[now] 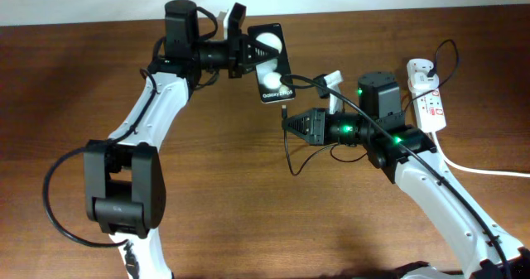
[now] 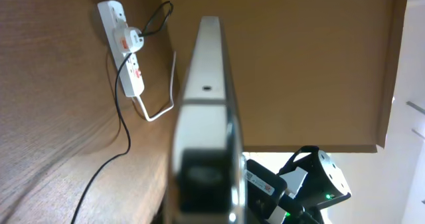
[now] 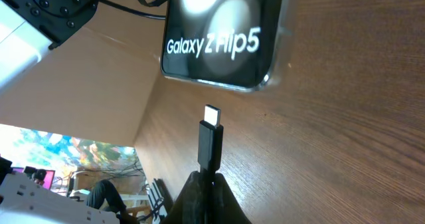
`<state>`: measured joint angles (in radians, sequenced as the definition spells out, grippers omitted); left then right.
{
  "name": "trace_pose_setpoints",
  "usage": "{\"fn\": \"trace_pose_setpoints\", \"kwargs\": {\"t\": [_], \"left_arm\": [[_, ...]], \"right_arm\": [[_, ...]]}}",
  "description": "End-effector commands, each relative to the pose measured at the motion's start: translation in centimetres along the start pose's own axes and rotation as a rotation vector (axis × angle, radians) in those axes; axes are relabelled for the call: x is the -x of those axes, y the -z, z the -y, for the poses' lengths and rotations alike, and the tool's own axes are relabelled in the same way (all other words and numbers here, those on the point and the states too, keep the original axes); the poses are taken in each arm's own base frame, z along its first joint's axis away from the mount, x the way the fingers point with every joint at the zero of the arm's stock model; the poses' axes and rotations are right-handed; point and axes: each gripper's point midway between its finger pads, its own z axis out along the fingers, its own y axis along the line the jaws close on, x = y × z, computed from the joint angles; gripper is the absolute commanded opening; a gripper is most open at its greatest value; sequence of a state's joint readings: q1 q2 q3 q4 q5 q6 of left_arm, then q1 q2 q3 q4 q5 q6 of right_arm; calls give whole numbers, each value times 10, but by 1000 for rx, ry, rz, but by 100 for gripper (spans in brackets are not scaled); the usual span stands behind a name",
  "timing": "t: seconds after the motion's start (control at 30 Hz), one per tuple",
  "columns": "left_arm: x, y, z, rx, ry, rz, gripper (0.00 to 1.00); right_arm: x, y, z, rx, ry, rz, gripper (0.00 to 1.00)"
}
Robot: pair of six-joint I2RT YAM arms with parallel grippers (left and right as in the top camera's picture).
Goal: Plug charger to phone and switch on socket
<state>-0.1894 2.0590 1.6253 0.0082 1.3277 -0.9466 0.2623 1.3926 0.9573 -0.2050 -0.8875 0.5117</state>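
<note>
My left gripper (image 1: pixel 246 52) is shut on the top end of the black phone (image 1: pixel 272 64) and holds it off the table, with its lettered end toward the right arm. The left wrist view shows the phone edge-on (image 2: pixel 206 71) between the jaws (image 2: pixel 206 184). My right gripper (image 1: pixel 291 123) is shut on the charger's black connector (image 1: pixel 285 110). In the right wrist view the connector tip (image 3: pixel 211 127) sticks out of the jaws (image 3: pixel 210 181), a short gap below the phone's bottom edge (image 3: pixel 222 41). The white adapter (image 1: pixel 421 67) sits in the socket (image 1: pixel 431 101).
The charger's thin black cable loops over the table (image 1: pixel 291 159) under the right arm and up to the adapter. The socket's thick white cord (image 1: pixel 489 170) runs off to the right. The socket (image 2: pixel 123 48) also shows in the left wrist view.
</note>
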Motion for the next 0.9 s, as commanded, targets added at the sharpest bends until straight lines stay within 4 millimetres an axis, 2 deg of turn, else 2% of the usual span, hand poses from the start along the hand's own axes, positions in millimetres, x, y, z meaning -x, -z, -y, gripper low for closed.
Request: {"fn": "trace_pose_setpoints", "kwargs": {"t": [0.0,0.2,0.4,0.53,0.67,0.87], "left_arm": [[-3,-5,7,-16,-22,-23,0],[-6,-8,7,-17,-29,-32,0],[-14,-19,7,-18,-14,-60,0],[-11,-18,6,-12,-16,-47,0],[-2,0,3,-8,-38,-14,0],[-5,-5,3,-9,-34,-26,0]], "right_arm": [[0,-1,4,-10,14,4,4],[0,-1,4,-10,15,4,4],[1,-1,3,-9,17,6,4],[1,-1,3,-9,17,5,4],[-2,-1,3,-5,27,-5,4],[-2,-1,3,-6,24,-6,4]]}}
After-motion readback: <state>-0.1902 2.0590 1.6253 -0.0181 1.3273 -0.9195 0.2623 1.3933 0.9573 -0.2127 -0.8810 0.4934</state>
